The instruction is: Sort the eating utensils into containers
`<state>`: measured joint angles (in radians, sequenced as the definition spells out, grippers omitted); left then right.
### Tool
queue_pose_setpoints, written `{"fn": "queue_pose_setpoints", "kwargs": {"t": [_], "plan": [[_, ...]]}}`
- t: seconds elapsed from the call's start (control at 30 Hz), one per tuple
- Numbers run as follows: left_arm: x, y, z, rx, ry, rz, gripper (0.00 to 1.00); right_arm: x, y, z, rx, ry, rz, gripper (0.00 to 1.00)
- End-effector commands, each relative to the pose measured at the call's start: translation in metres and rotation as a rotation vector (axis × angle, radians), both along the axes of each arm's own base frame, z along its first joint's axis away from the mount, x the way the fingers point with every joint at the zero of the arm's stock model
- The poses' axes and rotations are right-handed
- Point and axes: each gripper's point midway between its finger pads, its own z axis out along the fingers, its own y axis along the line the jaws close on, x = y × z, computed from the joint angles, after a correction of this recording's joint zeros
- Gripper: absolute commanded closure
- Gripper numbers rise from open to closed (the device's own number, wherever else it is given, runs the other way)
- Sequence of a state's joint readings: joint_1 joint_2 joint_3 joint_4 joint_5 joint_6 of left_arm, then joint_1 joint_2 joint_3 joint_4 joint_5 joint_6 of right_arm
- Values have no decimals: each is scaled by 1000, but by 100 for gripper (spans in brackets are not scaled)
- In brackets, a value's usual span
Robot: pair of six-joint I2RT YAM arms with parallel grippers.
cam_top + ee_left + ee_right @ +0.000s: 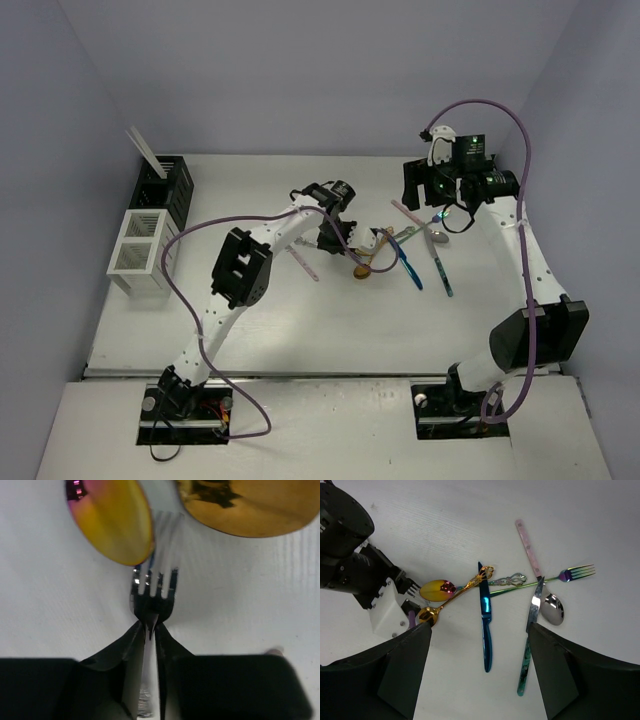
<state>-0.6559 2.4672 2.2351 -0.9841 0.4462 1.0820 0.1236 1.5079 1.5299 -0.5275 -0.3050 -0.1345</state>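
Cutlery heaped mid-worktop, caddies at the left edge
Blue knife, teal-handled knife, pink-handled spoon, iridescent fork and gold spoon lie crossed; silver fork pinched in left tool; black caddy holds a pale stick, white caddy beside it

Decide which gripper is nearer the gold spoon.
Left. The left gripper sits low, just beside the gold spoon, shut on a fork. The right gripper is open, above the blue knife further right.
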Motion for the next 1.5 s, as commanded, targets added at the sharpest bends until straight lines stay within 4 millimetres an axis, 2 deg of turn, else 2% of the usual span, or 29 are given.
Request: {"fn": "queue_pose_setpoints", "kwargs": {"t": [0.0,0.1,0.2,0.3,0.37,0.43,0.47,0.6,0.63,0.67,0.73,0.77,0.83,0.87,0.9,0.97,1.0,1.03,1.1,1.2,1.3,1.4,1.47], "plan": [[-13,36,4,127,8,-25,94,-3,-1,29,21,-93,8,25],[-19,42,8,147,10,-4,100,-5,-2,31,23,-98,7,26],[-22,55,11,194,-6,13,100,-5,-1,32,25,-100,7,26],[-11,66,26,174,-23,93,100,-6,-1,32,28,-99,7,26],[6,65,57,70,-42,195,100,-6,0,31,32,-95,8,26],[28,73,93,-58,-64,302,100,-6,1,29,37,-91,11,27],[36,70,116,-145,-89,348,100,-6,2,29,40,-89,13,27],[57,67,204,-476,-165,488,100,-4,3,27,48,-81,17,27],[59,68,220,-534,-180,514,100,-3,3,27,47,-79,16,27],[65,74,261,-649,-239,557,100,-3,3,26,49,-78,16,27],[64,89,281,-755,-241,622,100,-2,4,26,52,-75,16,27],[65,102,301,-830,-266,667,100,-2,4,26,53,-75,15,27],[61,138,359,-1004,-332,741,100,-2,4,26,52,-76,15,28],[55,148,372,-1054,-336,761,100,-2,3,27,53,-77,13,28],[58,174,380,-1077,-365,804,100,-2,4,26,54,-74,15,28],[50,220,407,-1147,-446,853,100,-1,4,25,56,-72,16,28],[55,257,407,-1166,-488,920,100,-1,5,25,58,-71,20,28],[54,273,409,-1184,-516,947,100,0,6,24,60,-69,20,28],[55,326,411,-1205,-563,1042,100,2,7,23,65,-62,23,28],[59,378,409,-1235,-589,1132,100,4,9,21,70,-55,25,28],[73,436,404,-1299,-631,1214,100,5,9,19,71,-50,26,28],[82,455,402,-1336,-607,1225,100,5,9,17,70,-45,24,28],[92,463,392,-1336,-590,1225,100,5,8,15,66,-40,20,28]]}}
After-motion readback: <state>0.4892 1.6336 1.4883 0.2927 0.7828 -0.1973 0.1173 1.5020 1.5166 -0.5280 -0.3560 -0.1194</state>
